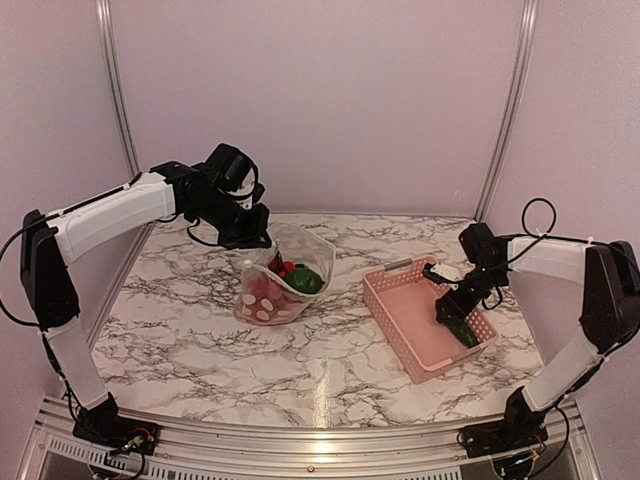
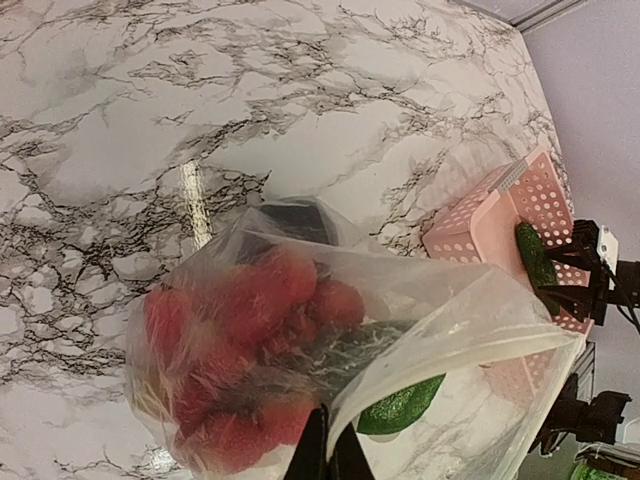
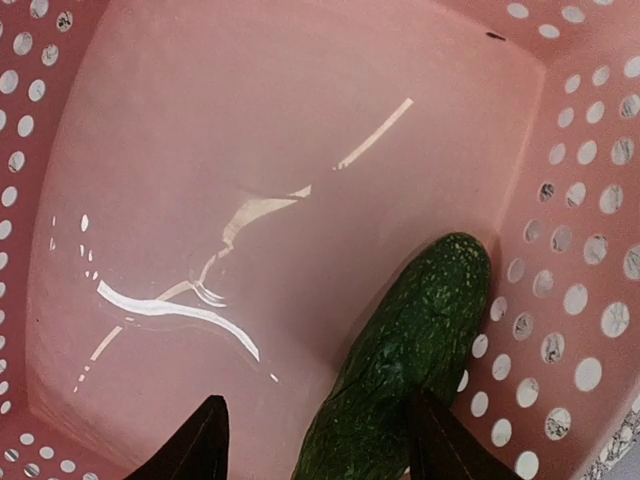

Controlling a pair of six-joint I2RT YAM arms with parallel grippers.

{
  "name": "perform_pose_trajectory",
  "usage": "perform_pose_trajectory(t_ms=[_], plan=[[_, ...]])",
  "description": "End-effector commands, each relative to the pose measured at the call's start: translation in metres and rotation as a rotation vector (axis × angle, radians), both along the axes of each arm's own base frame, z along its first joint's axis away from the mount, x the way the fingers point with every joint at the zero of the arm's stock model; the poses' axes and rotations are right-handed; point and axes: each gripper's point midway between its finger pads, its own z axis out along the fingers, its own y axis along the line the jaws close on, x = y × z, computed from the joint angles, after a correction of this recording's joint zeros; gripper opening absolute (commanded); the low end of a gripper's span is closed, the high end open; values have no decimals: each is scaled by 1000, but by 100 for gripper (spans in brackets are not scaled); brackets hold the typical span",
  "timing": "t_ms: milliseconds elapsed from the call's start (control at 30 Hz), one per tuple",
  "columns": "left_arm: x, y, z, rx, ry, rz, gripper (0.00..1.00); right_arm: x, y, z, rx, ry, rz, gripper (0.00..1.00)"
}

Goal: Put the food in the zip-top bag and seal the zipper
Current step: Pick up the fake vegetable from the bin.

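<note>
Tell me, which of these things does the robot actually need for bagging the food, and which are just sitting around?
Part of the job:
zip-top bag, its edge pinched in the left jaws
red fruit and green pepper, already inside the bag
cucumber, lying in the basket between the right jaws

Just there:
pink basket
marble table

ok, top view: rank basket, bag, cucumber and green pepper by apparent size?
1. basket: largest.
2. bag: somewhat smaller.
3. cucumber and pepper: both small and they look alike. The cucumber is partly hidden and the pepper is seen through the bag's open mouth, so I won't rank them.
</note>
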Motion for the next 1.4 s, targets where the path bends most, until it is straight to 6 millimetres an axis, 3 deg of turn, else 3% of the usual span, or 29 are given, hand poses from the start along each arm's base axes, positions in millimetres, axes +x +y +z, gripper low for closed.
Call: perform_pose_trajectory(t_ms=[0, 200, 400, 500, 767, 1100, 1367], plan=[[4, 9, 14, -11, -53, 30, 0, -4, -5, -18, -20, 52, -10, 58], [4, 9, 15, -12, -53, 33, 0, -3, 6, -15, 27, 61, 18, 53], [4, 8, 16, -18, -57, 31, 0, -19, 46, 10, 145, 88, 154, 50], [4, 7, 17, -20, -58, 29, 0, -21, 54, 25, 173, 80, 174, 49], [1, 8, 14, -27, -44, 30, 0, 5, 24, 29, 51, -4, 53, 47], [1, 8, 17, -38, -47, 39, 0, 20, -9, -2, -112, -29, -51, 49], [0, 8, 17, -42, -45, 38, 0, 19, -13, -18, -137, -9, -65, 54]])
